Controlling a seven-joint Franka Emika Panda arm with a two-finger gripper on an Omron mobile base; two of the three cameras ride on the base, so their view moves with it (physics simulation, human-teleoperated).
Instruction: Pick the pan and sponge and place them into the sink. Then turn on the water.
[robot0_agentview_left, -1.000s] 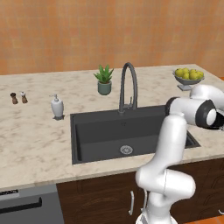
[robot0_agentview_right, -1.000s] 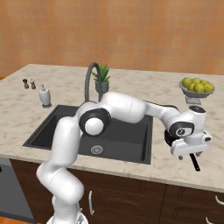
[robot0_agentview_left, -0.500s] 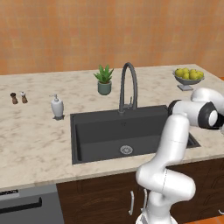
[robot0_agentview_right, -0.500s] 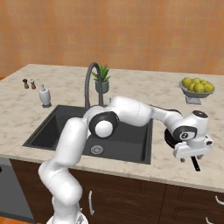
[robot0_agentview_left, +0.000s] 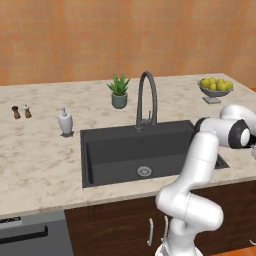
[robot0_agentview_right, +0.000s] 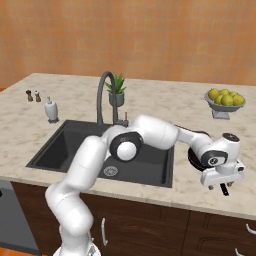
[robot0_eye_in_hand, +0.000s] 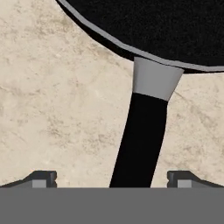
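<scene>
Beneath the pincer (robot0_eye_in_hand: 109, 178), the pan (robot0_eye_in_hand: 144, 127) handle runs toward the camera.

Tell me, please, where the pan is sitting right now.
The pan rests on the counter just right of the sink in the right base view, its handle running between the open jaws in the hand view.

orange wall (robot0_agentview_left: 125, 35), marble counter (robot0_agentview_left: 40, 150)

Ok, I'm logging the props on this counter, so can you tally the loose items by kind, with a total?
Pan: 1
Fruit bowl: 1
Potted plant: 1
Soap dispenser: 1
Shakers: 2
Total: 6
</scene>
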